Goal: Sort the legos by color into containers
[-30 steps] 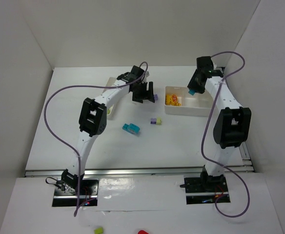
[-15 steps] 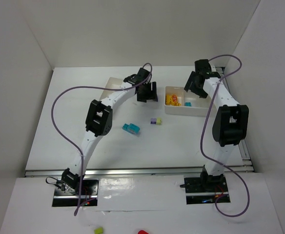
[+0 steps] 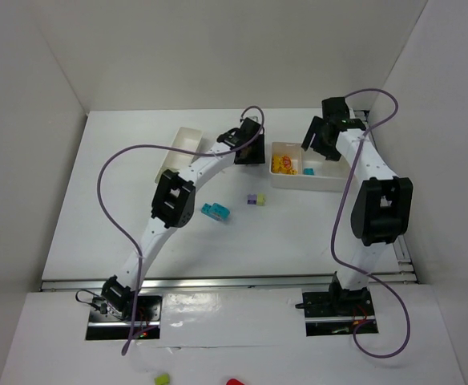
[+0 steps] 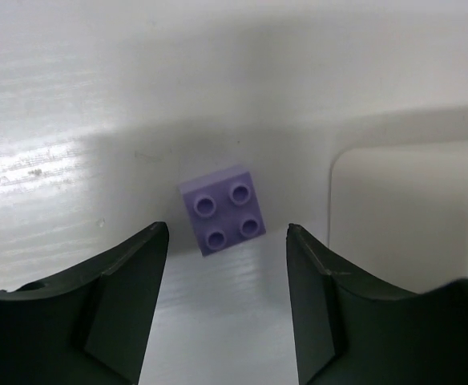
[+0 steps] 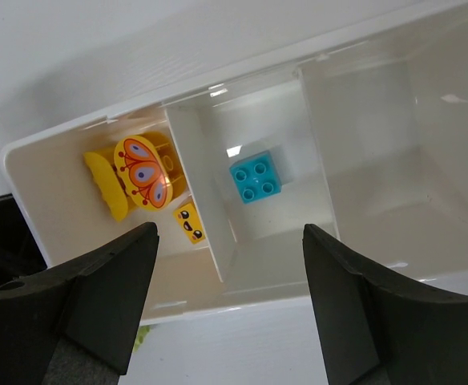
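**Q.** Which step did the panels record?

**A.** We read it as the approach to a pick. The left gripper (image 4: 226, 241) hung over a lilac four-stud brick (image 4: 223, 210). Its jaws were spread wide, with the brick between them and touching neither. The brick lay flat on the white table (image 4: 74, 120), studs up and slightly askew to the jaws. It sat just beside the rounded corner of the right tray (image 4: 402, 216), on that tray's 9 o'clock side in the top view, where the gripper hid it.

**Q.** And the other arm?

**A.** The right gripper (image 5: 230, 241) hovered above that tray, parted and empty. A cyan four-stud brick (image 5: 256, 177) sat in the middle compartment. Yellow pieces (image 5: 142, 172), one rounded and printed with a butterfly, lay in the compartment at its 9 o'clock.

**Q.** What did the next move call for?

**A.** In our judgement, it called for a small wrist turn to square the jaws to the brick's flat sides, a straight descent, then closure. The plastic looked hard and glossy. The tray wall close by left little margin for the outer finger.
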